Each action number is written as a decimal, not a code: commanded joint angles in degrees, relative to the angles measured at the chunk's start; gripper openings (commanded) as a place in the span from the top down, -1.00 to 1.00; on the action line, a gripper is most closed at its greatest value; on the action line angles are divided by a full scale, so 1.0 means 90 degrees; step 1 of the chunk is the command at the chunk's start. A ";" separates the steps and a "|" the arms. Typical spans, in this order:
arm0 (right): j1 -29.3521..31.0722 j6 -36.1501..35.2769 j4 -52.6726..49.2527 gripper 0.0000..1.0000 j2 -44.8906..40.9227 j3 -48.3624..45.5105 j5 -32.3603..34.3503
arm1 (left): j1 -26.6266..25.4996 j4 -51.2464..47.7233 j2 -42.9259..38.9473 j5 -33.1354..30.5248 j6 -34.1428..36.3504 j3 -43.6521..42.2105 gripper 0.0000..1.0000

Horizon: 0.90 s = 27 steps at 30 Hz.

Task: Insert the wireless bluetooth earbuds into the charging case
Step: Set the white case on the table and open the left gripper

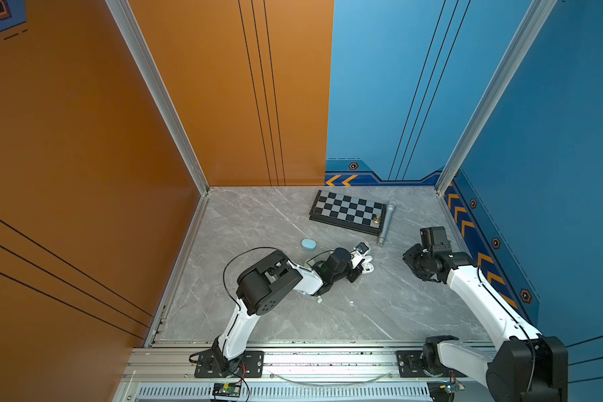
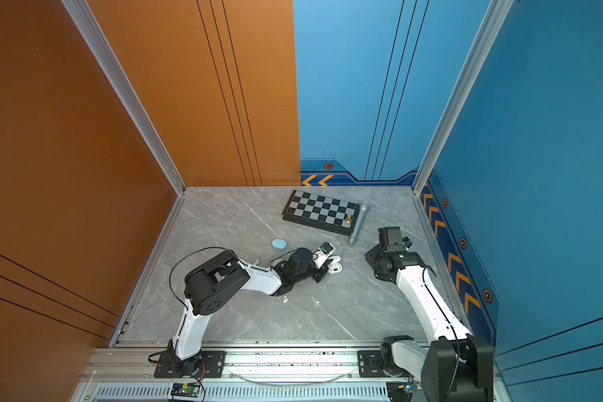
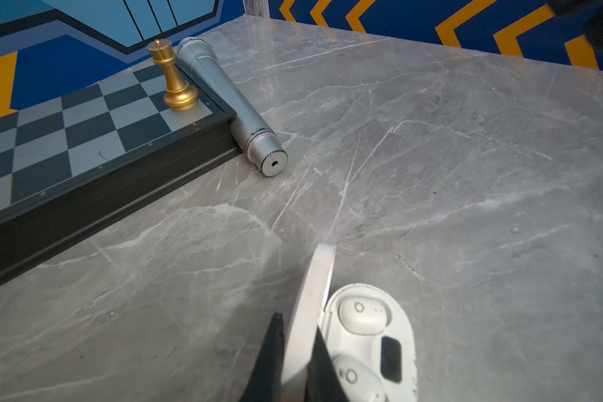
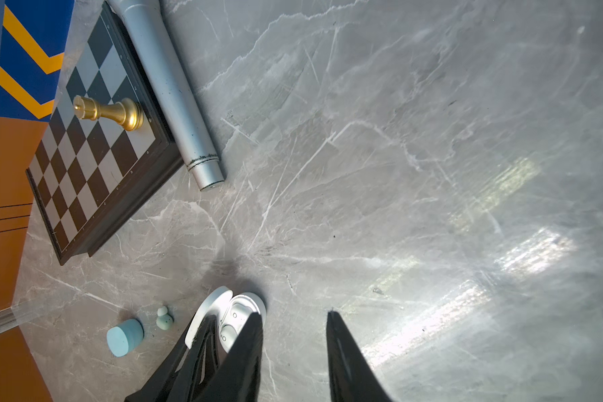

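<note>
Because the left hand [image 3: 296,325] is clamped on the upright lid [image 3: 319,275], the white pill-shaped plastic charging case [image 3: 402,334] sits open on the grey marble counter [image 3: 432,174] with two white bean-shaped earbuds [image 3: 361,316] seated inside. The right hand [image 4: 294,323] hovers apart, half-open and empty, and a light-blue bud [image 4: 163,317] waits loose nearby.

Two robot arms, a left arm [image 1: 239,325] and a right arm [image 1: 481,299], each have glossy white shell links and matte black joints. Each stands on a flat black base plate [image 1: 249,360] fixed with silver screws. The left arm's elbow is a fat black drum [image 1: 256,290] with a ring of small holes, and a thin black cable [image 1: 224,271] loops beside it. A boxy black camera [image 1: 434,237] sits on the right wrist. The right gripper [image 4: 295,313] has black, tapering fingers [image 4: 345,358].
</note>
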 commanded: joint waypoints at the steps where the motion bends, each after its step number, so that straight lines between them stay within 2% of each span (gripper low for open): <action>1: -0.0025 -0.0003 -0.0200 0.31 0.0078 0.0275 -0.0032 | 0.0000 0.0124 0.0073 0.0141 -0.0070 -0.0031 0.87; 14: -0.0008 -0.0509 -0.0493 0.22 0.0169 0.0698 0.0202 | 0.0068 0.0119 -0.0031 0.0404 -0.0024 -0.0311 0.61; 17: 0.0003 -0.0649 -0.0541 0.15 0.0179 0.0750 0.0192 | 0.0080 0.0124 -0.0105 0.0373 -0.0013 -0.0362 0.40; 19: 0.0021 -0.0764 -0.0585 0.09 0.0186 0.0811 0.0220 | 0.0088 0.0124 -0.0215 0.0344 0.0016 -0.0419 0.32; 24: 0.0099 -0.1120 -0.0654 -0.02 0.0220 0.0962 0.0318 | 0.0193 0.0114 -0.0880 0.0185 0.0158 -0.0711 -0.07; 27: 0.0168 -0.1408 -0.0652 -0.09 0.0315 0.1049 0.0238 | 0.0321 0.0079 -0.1543 0.0287 0.0333 -0.1013 -0.12</action>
